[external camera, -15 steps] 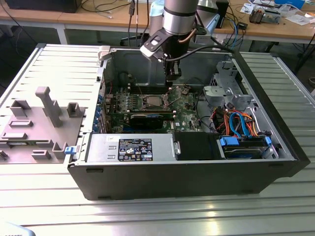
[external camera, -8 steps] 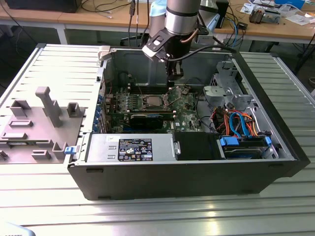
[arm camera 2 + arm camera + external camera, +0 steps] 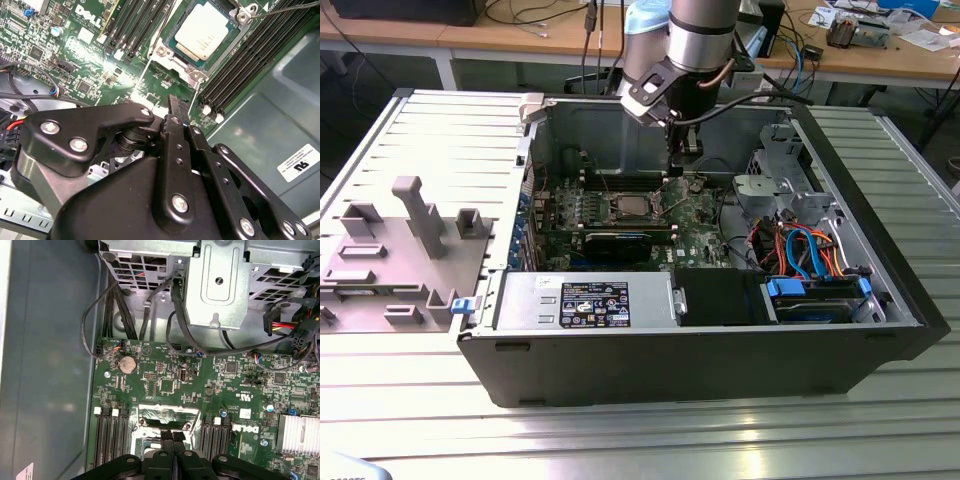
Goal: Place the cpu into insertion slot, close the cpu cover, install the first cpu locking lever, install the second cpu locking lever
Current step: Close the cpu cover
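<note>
We log: claw clenched, near the cpu cover edge; cpu lying flat inside the slot.

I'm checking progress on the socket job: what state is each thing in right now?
Small square silvery-grey cpu: seated in the silver-rimmed insertion slot.
Thin square silver cpu cover: appears open, tilted up beside the cpu.
Black gripper: fingers shut, tips over the slot's edge.
Black metal computer case: lying flat, side open.
</note>
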Controlling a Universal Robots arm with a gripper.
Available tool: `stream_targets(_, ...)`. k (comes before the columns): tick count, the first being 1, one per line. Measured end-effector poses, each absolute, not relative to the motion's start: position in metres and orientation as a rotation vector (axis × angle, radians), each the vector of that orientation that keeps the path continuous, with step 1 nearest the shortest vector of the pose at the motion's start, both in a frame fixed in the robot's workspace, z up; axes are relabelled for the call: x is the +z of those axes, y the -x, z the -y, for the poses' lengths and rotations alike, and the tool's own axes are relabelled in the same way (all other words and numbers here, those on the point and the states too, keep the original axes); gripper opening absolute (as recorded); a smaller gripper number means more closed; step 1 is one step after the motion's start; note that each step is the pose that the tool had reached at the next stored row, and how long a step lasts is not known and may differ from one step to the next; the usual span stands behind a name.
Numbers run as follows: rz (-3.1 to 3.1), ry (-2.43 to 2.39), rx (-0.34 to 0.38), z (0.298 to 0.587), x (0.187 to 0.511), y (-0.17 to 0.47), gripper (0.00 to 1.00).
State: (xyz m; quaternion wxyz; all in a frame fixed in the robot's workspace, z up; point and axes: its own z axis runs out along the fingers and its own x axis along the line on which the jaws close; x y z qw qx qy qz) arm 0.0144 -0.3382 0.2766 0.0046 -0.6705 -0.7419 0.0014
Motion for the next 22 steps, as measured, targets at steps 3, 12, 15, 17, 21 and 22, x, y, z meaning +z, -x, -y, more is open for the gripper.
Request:
stream_targets(3,2.324,2.100,0.004,0.3382,0.2766,-0.0160,0.11)
stream_targets(12,2.324,2.100,0.004,0.3383,0.2762,-0.0204,0.11)
stream_targets(15,2.324,2.100,0.004,0.3382,0.2759,-0.0223,0.11)
stream_targets(17,2.324,2.100,0.004,0.3382,0.2757,-0.0229,0.11)
stream_targets(21,2.324,2.100,0.004,0.3382,0.2752,-0.0243,0.11)
stream_targets(22,2.324,2.100,0.004,0.3382,0.2752,-0.0245,0.11)
